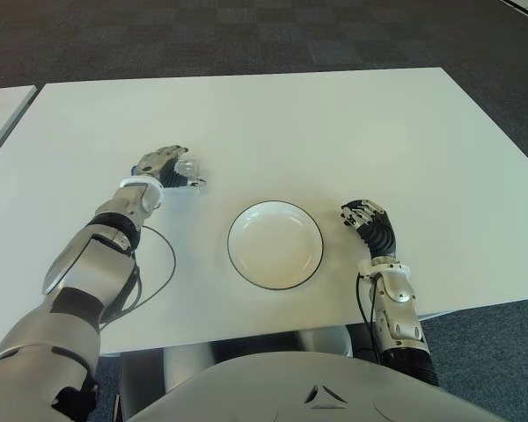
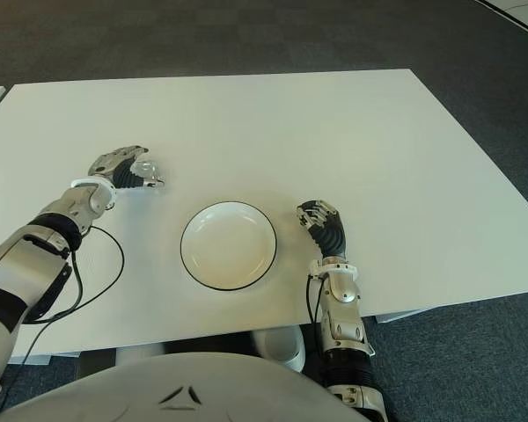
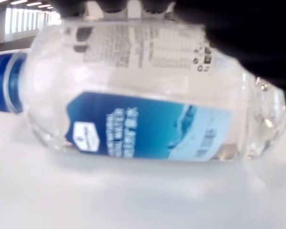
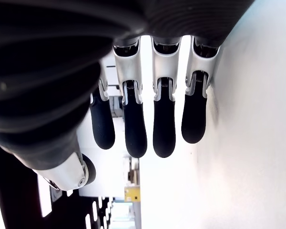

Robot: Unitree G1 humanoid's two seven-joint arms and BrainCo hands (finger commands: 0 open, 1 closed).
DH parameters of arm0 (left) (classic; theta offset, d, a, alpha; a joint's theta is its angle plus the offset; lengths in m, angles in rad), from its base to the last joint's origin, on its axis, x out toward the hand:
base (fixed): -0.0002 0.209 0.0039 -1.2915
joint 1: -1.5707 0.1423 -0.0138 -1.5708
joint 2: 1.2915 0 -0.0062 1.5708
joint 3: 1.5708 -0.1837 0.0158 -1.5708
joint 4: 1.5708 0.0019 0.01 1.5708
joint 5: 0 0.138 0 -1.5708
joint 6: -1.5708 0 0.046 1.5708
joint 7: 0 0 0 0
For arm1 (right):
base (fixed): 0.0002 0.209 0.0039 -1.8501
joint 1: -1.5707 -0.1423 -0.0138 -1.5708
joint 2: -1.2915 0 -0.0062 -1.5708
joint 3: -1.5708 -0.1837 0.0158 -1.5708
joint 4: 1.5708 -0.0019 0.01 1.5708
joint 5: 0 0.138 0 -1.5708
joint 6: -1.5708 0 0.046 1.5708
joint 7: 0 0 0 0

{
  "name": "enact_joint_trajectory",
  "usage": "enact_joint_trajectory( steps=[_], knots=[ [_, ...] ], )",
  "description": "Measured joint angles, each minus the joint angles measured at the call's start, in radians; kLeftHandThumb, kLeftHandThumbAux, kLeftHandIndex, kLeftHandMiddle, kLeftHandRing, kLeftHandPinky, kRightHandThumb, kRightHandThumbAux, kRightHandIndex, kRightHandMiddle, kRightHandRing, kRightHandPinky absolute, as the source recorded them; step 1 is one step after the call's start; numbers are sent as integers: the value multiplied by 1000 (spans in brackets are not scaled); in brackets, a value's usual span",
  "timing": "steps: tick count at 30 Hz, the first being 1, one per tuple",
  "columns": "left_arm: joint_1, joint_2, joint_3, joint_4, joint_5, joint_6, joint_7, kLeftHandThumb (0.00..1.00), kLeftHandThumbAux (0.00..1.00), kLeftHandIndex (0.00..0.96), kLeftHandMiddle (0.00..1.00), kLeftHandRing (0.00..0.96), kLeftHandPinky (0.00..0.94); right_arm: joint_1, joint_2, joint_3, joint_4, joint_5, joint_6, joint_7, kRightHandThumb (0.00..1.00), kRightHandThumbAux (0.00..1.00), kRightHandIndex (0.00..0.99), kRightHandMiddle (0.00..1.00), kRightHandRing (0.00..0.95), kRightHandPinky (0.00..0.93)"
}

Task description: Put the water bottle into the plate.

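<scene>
Two hands are out over the white table [image 1: 352, 123], and only one is at work. Nearest me, just to the right of the white plate [image 1: 275, 244], the right hand [image 1: 368, 223] shows idle, its fingers [image 4: 135, 129] hanging loosely apart with nothing between them. The plate, round with a thin dark rim, sits bare near the table's front edge.

Beyond the plate and off to its left, the left hand [image 1: 163, 167] is draped over the water bottle [image 3: 143, 114]. That bottle lies on its side on the tabletop, clear plastic with a blue label and a blue cap [image 3: 5, 82]. Dark fingers arch across the top of it in the left wrist view, but whether they have actually closed tight I cannot tell, and the bottle looks to be resting on the table.

So I judge this the grasping step, with nothing carried yet. Next the hand needs a firm hold round the barrel, a lift, and a short sweep to the right and back towards the plate.

Past the table's far edge runs dark grey carpet [image 1: 246, 35], and another white table [image 1: 0, 110] shows at the left.
</scene>
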Motion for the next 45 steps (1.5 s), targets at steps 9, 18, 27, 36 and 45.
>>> enact_joint_trajectory(
  steps=[9,18,27,36,45],
  knots=[
    [1,-4,16,0,-17,22,-42,679,478,28,31,79,204,-4,-2,0,3,-1,0,-4,704,736,420,458,465,481],
    [1,-2,11,0,-19,17,-42,723,476,350,364,381,439,-6,-2,0,3,-1,0,-8,703,736,420,458,465,480],
    [4,1,18,-1,-24,-1,-29,841,649,408,526,673,660,-4,-2,0,-2,-2,1,-11,701,736,420,457,464,479],
    [11,0,18,-1,-27,-5,-10,851,664,401,541,784,792,2,-2,1,-11,-3,8,-19,702,736,419,459,466,482],
    [20,-3,41,-1,-42,-4,7,851,669,395,539,825,810,7,-2,2,-19,-5,13,-22,702,736,420,462,470,484]
  ],
)
